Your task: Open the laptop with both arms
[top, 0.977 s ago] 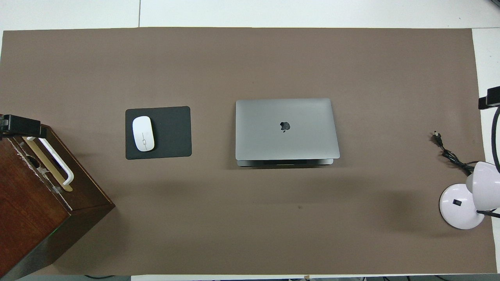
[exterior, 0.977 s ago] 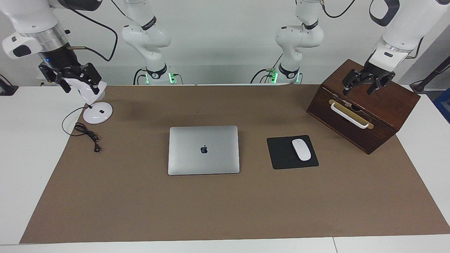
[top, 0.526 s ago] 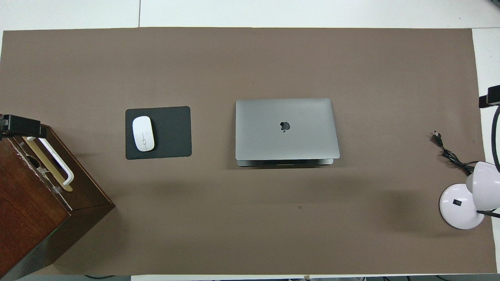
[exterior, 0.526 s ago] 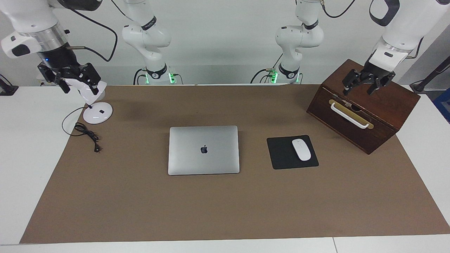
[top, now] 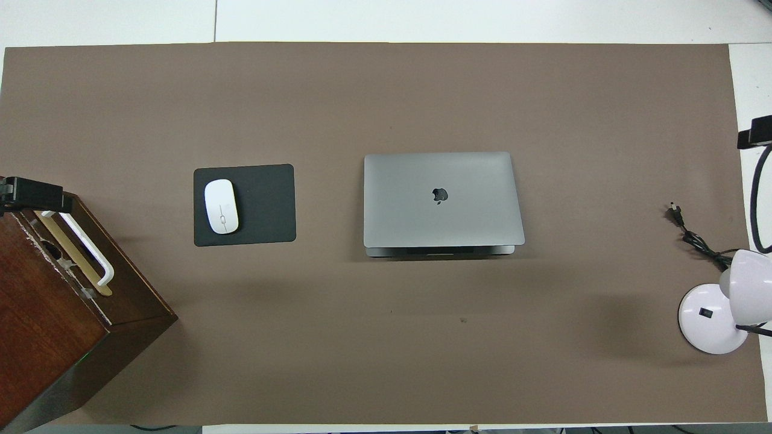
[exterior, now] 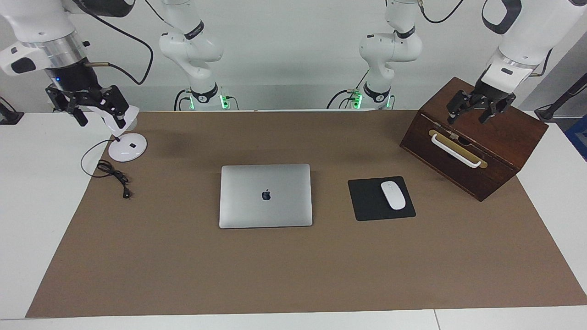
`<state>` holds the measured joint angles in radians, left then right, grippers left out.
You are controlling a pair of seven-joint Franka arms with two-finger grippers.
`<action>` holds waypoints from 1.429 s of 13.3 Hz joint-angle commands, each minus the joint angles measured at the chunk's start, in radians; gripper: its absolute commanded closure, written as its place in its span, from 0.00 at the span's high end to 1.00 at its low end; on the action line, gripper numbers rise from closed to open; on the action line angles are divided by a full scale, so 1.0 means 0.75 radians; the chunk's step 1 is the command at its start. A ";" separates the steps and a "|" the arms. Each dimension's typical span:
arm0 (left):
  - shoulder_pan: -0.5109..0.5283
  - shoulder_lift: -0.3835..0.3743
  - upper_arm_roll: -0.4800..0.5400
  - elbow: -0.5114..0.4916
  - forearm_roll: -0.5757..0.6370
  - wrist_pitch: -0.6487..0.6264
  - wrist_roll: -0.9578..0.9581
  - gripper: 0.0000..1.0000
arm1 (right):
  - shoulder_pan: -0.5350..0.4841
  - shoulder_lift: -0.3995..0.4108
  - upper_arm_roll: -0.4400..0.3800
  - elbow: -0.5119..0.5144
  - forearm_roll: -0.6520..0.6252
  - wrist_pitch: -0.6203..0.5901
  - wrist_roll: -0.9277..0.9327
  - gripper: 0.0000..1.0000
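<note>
The silver laptop point(exterior: 266, 195) point(top: 443, 199) lies shut and flat in the middle of the brown mat, its dark logo facing up. My left gripper point(exterior: 467, 118) hangs open above the top of the wooden box at the left arm's end of the table, with nothing between its fingers. In the overhead view only the tip of my left gripper point(top: 30, 194) shows. My right gripper point(exterior: 103, 122) is open and empty above the white desk lamp at the right arm's end. Both grippers are well clear of the laptop.
A dark wooden box point(exterior: 477, 142) with a white handle stands at the left arm's end. Between it and the laptop lies a black mouse pad point(exterior: 367, 201) with a white mouse point(exterior: 393, 195) on it. A white lamp point(exterior: 127, 147) and its black cable point(exterior: 114, 176) sit at the right arm's end.
My right gripper has drifted a little at the same height. The left gripper has barely lifted. The laptop has not moved.
</note>
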<state>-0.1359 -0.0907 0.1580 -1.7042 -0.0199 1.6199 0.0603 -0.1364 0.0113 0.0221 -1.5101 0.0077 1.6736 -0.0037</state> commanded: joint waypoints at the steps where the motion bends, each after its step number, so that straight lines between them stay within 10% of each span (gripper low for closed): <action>1: -0.013 0.002 0.002 0.020 0.027 0.012 -0.029 1.00 | -0.010 0.034 0.005 -0.026 0.008 0.084 -0.044 1.00; 7: -0.009 0.002 0.002 0.020 0.024 0.008 -0.082 1.00 | -0.012 0.044 0.009 -0.191 0.049 0.308 0.025 1.00; 11: -0.013 0.004 0.002 0.022 0.024 0.018 -0.150 0.00 | 0.008 0.016 0.014 -0.385 0.206 0.507 0.107 1.00; 19: -0.013 0.004 0.002 0.006 0.018 0.116 -0.128 0.00 | 0.257 -0.117 0.016 -0.923 0.687 1.158 0.236 0.99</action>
<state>-0.1364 -0.0904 0.1559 -1.7038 -0.0199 1.6705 -0.0356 -0.0120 0.0070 0.0316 -2.0356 0.4655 2.3885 0.1546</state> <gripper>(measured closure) 0.991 0.000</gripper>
